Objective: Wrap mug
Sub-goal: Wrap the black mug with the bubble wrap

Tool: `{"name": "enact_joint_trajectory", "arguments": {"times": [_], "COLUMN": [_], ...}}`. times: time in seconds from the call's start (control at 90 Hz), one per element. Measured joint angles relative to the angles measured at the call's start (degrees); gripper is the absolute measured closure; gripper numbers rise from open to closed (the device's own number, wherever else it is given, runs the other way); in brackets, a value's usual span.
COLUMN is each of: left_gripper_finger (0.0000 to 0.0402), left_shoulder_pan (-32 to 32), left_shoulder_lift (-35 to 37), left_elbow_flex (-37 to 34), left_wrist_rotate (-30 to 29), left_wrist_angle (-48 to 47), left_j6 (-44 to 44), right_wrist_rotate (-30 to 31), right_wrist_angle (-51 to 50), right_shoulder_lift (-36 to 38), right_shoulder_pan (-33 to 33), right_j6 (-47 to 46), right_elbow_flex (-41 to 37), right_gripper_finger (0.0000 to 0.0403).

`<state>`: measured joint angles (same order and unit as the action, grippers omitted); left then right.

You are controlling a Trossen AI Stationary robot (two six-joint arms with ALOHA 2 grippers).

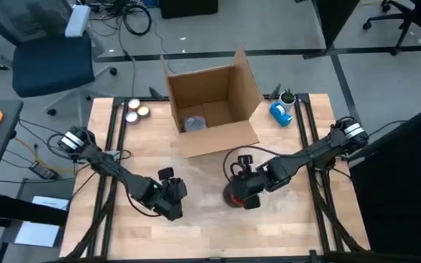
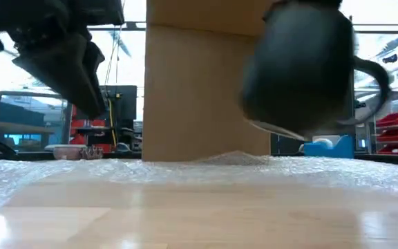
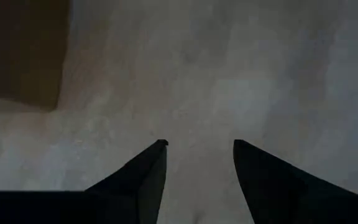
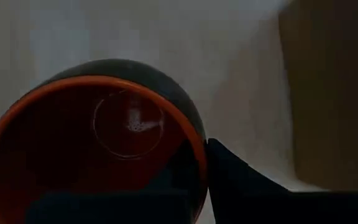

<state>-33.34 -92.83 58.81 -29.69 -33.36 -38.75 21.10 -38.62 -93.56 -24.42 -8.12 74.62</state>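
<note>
A black mug (image 2: 299, 69) with an orange inside (image 4: 73, 143) hangs tilted above the clear bubble wrap (image 2: 199, 169) that covers the wooden table, its handle (image 2: 377, 83) off to one side. My right gripper (image 1: 248, 188) is shut on the mug near the table's middle. My left gripper (image 1: 171, 196) hovers open over the bubble wrap (image 3: 197, 87) to the mug's left, with nothing between its fingers (image 3: 148, 174). My right gripper holds the mug by its wall at the rim (image 4: 197, 155), one finger inside the orange hollow and the other finger (image 4: 241, 180) outside. The fingers come from above. The mug hangs tilted, lifted clear of the bubble wrap.
An open cardboard box (image 1: 210, 109) stands behind the mug at the table's far middle, with a wrapped item (image 1: 194, 124) inside. A blue tape dispenser (image 1: 280, 112) lies at the far right, small round tins (image 1: 134, 109) at the far left. Bare wrap lies toward the near edge.
</note>
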Motion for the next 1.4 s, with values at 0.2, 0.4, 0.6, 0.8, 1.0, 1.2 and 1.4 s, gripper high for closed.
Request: {"name": "enact_joint_trajectory", "arguments": {"times": [0.2, 0.4, 0.6, 0.8, 1.0, 1.2, 1.4], "left_gripper_finger": [0.0234, 0.0234, 0.0234, 0.0234, 0.0234, 0.0234, 0.0234], "left_shoulder_pan": [-2.6, -3.8, -3.0, -3.0, -3.0, -2.3, -2.3], "left_shoulder_lift": [-3.3, -7.7, -13.9, -13.9, -10.9, -10.4, -9.3], "left_elbow_flex": [0.0, 0.0, 0.0, 0.3, -0.1, -0.1, 0.2], "left_wrist_rotate": [-0.8, -2.2, 3.5, 6.8, 5.4, 3.8, 4.8], "left_wrist_angle": [4.7, 6.3, 15.6, 13.2, 8.6, 11.3, 7.9], "left_j6": [2.1, 2.3, 6.4, 4.9, 5.6, 5.7, 3.9], "right_wrist_rotate": [1.8, 9.7, 8.2, 4.4, 1.8, 3.7, -5.8], "right_wrist_angle": [4.5, 9.0, 12.2, 10.2, 6.5, 9.8, 6.3], "right_shoulder_lift": [-0.2, -0.6, -5.4, -8.4, -5.5, -3.3, -3.8], "right_shoulder_pan": [0.0, 0.0, 1.3, -0.3, -2.6, -0.5, 1.7], "right_j6": [0.9, 8.3, 9.3, 4.5, 2.0, 2.7, 2.5], "right_elbow_flex": [-2.0, -2.1, -2.0, -1.7, -1.3, -0.5, -0.6], "right_gripper_finger": [0.0403, 0.0403, 0.0403, 0.0403, 0.0403, 0.0403, 0.0403]}}
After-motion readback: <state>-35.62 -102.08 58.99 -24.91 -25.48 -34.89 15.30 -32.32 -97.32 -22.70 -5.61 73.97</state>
